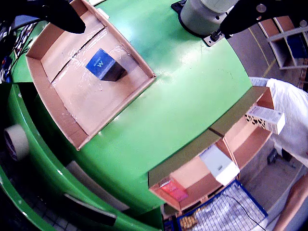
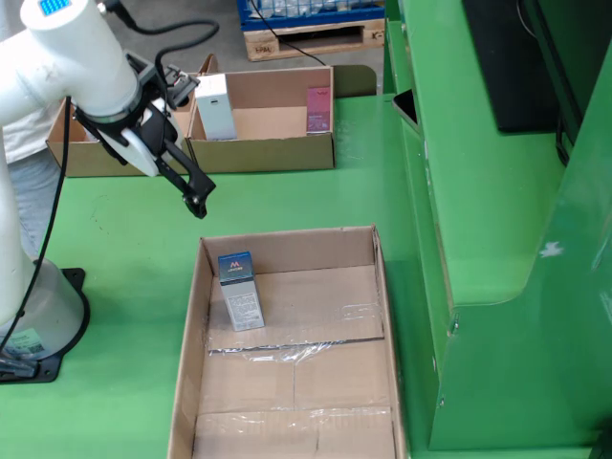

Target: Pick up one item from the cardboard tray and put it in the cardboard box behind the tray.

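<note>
A small blue-topped carton (image 2: 239, 290) stands alone in the wide cardboard tray (image 2: 287, 251), near its far left corner. The gripper view shows the same carton (image 1: 103, 65) in the tray (image 1: 53, 103). Behind the tray is a cardboard box (image 2: 268, 122) holding a white carton (image 2: 214, 105) and a pink one (image 2: 318, 108). The gripper view also shows this box (image 1: 192, 175). My gripper (image 2: 196, 199) hangs over bare green table between tray and box, left of the tray's corner. It is open and empty, with its black fingers (image 1: 62, 17) spread wide in the gripper view.
A second cardboard box (image 2: 86, 158) sits left of the first and holds a patterned white carton (image 1: 265, 119). A person in white (image 1: 291, 120) stands by it. The arm's base (image 2: 33, 316) is at the left, and a raised green housing (image 2: 478, 191) borders the right.
</note>
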